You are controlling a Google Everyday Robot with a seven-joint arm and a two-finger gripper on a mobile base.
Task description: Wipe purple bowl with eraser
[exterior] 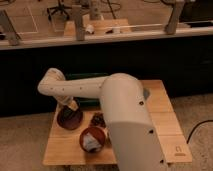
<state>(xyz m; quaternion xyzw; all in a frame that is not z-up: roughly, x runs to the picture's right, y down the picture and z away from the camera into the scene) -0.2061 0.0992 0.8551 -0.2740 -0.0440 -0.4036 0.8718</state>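
The purple bowl (67, 122) sits on the left of the wooden table (165, 115), up-left of the orange-red bowl (92, 140). The gripper (71, 106) hangs over its far rim with the bowl directly beneath. Whether the gripper is spread or clamped cannot be told.

The tool (69, 105) is down at the purple bowl (67, 123) on the wooden counter (165, 127), near an orange-red bowl (99, 133) holding a white lump (90, 144).
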